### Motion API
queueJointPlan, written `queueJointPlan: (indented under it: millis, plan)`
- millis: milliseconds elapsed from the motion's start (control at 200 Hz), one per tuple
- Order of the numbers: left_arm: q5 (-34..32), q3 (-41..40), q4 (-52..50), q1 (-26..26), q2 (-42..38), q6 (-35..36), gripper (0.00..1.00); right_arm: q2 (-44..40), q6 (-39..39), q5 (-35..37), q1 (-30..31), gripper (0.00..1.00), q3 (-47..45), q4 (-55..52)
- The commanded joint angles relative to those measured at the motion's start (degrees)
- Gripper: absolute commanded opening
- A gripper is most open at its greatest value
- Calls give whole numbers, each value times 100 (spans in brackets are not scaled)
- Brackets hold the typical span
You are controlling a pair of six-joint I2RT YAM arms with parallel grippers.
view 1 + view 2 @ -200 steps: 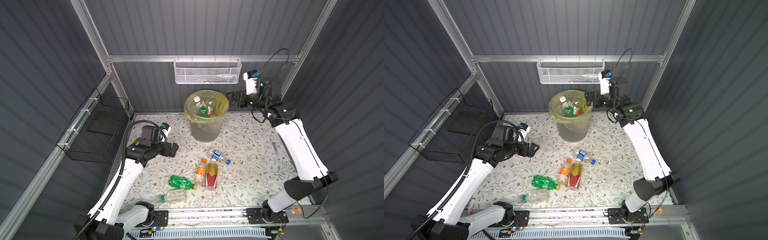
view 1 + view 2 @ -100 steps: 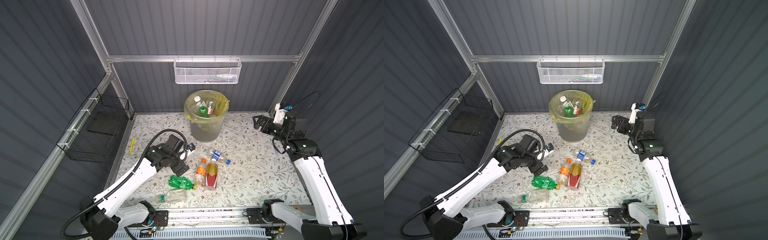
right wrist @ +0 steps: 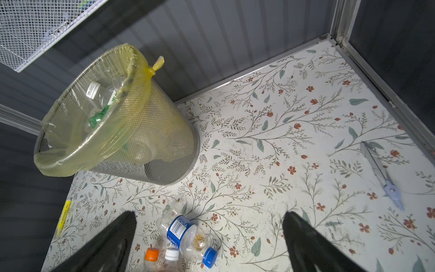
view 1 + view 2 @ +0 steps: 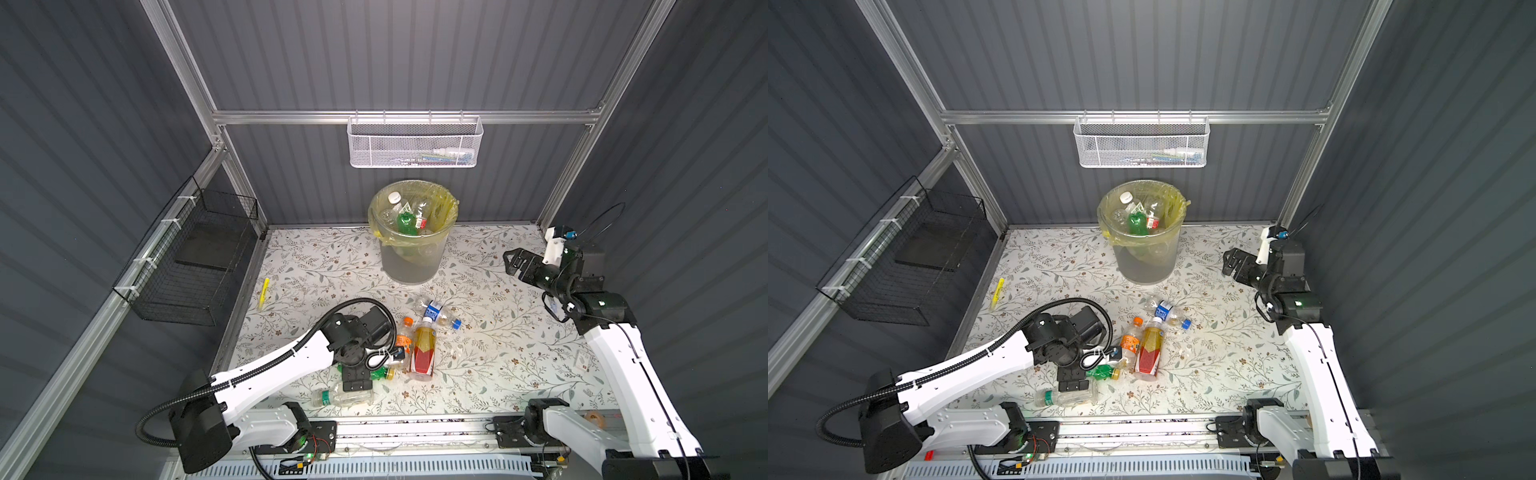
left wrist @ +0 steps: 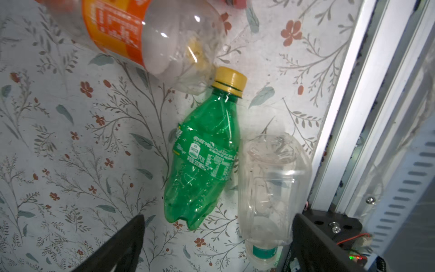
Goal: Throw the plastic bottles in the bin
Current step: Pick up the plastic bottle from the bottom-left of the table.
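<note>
The bin (image 4: 409, 245) (image 4: 1144, 249) (image 3: 113, 131), round, grey and lined with a yellowish bag, stands at the back with several plastic bottles inside. More bottles lie on the floral table. A green bottle with a yellow cap (image 5: 204, 153) (image 4: 376, 372) lies beside a clear bottle (image 5: 270, 183) (image 4: 340, 397). Further back lie an orange-labelled bottle (image 4: 402, 338), an amber bottle with a red label (image 4: 423, 351) and a blue-labelled bottle (image 4: 436, 312) (image 3: 186, 235). My left gripper (image 4: 356, 380) (image 5: 217, 216) hangs open over the green and clear bottles, holding nothing. My right gripper (image 4: 517, 264) (image 3: 209, 213) is open and empty, right of the bin.
A yellow marker (image 4: 264, 293) lies near the left edge. A white mesh basket (image 4: 415, 143) hangs on the back wall and a black wire basket (image 4: 195, 266) on the left wall. A small grey tool (image 3: 381, 174) lies at the right. The aluminium rail (image 5: 353, 117) borders the clear bottle.
The left arm swung from the left rear forward and down over the green and clear bottles. The right arm drew back from the bin to the right side. Both stayed open.
</note>
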Motion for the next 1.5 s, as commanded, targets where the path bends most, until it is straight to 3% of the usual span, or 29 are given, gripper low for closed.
queueJointPlan:
  millis: [0,390,680,931,1146,1381,1496]
  plan:
    - [226,-250,-141,-74,14,145,98,-3,106,-111,-25,99,-125,126]
    - [641,-691,230,-451,183,-376,96,29,171,-103,-32,99,-202,150]
    - [466,-953,674,-593,503,-809,83,-2,185,32,-33,99,-250,173]
    - [397,-1043,950,-619,674,-945,64,-27,281,99,-33,99,-403,303]
    - [361,-873,944,-623,512,-1001,48,-95,305,287,-57,99,-483,330]
    - [233,-317,1163,-619,204,-1150,42,-204,384,377,-77,99,-606,334]
    - [-154,256,1044,-594,215,-948,41,-231,365,401,-86,99,-570,287]
